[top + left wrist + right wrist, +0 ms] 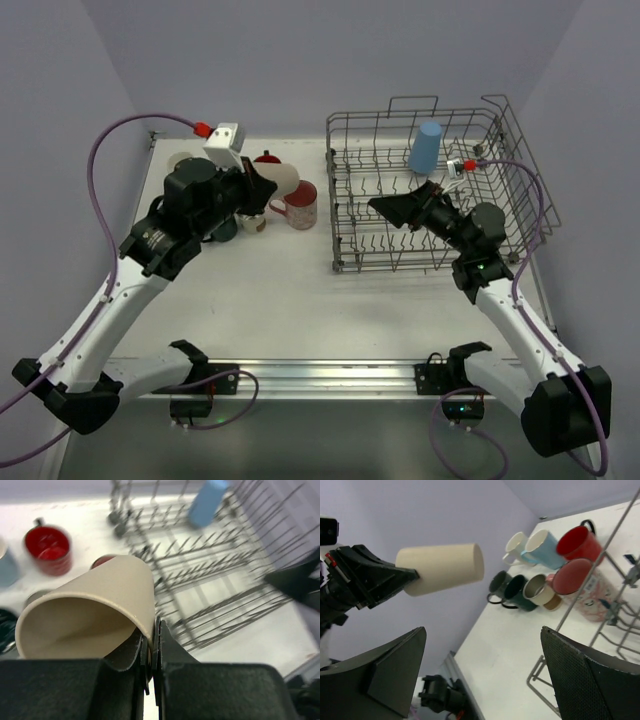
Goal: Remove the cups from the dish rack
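The left gripper (151, 640) is clenched on the rim of a beige tumbler (85, 610), one finger inside the mouth and one outside. The tumbler lies on its side in the air, base pointing away from the wrist, above the cups gathered in the far-left part of the worktop (300, 300).

Standing there close together, mouths up, are a white mug (516, 545), a light blue mug (545, 547), a red mug (577, 542), a speckled pink mug (298, 205), two dark teal mugs (500, 584) and a small tan cup (540, 591).

The dish rack (430, 268) occupies the far-right part of the worktop. A blue tumbler (426, 147) stands mouth down among the tines along its far side.

The right gripper (482, 630), fingers spread wide and holding nothing, hangs over the near-left part of the rack.
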Tool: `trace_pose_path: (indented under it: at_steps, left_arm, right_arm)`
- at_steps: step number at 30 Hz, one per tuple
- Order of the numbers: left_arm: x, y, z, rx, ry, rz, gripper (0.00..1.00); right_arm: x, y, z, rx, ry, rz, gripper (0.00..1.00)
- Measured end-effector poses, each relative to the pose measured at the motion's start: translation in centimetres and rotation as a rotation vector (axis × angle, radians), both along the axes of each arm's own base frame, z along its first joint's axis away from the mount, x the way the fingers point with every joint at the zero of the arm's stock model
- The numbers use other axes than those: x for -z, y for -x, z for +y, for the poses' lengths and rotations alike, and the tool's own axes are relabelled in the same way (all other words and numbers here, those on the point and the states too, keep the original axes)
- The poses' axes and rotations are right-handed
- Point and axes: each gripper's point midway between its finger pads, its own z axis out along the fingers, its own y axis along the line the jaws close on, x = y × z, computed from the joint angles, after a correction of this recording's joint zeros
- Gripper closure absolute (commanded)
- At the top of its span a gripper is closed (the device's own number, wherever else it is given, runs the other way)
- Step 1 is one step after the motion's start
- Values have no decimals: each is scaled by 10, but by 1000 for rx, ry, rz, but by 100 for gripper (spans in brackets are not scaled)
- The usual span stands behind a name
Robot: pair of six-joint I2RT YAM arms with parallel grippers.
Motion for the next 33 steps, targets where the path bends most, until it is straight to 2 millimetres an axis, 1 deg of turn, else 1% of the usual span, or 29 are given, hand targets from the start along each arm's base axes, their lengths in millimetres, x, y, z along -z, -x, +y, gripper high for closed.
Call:
trace_pose_path:
  at_steps: [1,3,6,8,10,12,15,20,26,29,33]
  left_arm:
    - [10,-1,6,-21,-48,20,100]
    - [39,-2,19,-58,-168,92,100]
    - [92,-3,32,-75,-345,226,100]
    - [126,-1,39,-79,-446,308,100]
    - [154,4,45,-73,-528,376,100]
    - [177,8,49,-61,-595,433,100]
    - [196,9,49,-45,-660,473,100]
    - [215,8,44,-18,-713,510,100]
    - [246,7,37,21,-779,562,100]
    - [257,7,37,28,-797,586,100]
    - [263,4,33,32,-799,591,89]
  right_arm:
    - [-1,-1,-3,24,22,-7,1]
    - [-2,-3,-8,60,61,-24,1]
    - [-2,-6,-14,104,106,-36,1]
    - [3,-8,-17,125,133,-31,1]
    - [10,-9,-19,137,157,-18,1]
    - [16,-11,-20,146,174,-2,1]
    - [21,-12,-22,157,191,6,1]
    - [27,-14,-24,169,214,17,1]
    - [31,-17,-28,192,236,16,1]
    - [32,-18,-29,203,242,15,1]
    - [34,-19,-29,205,250,16,1]
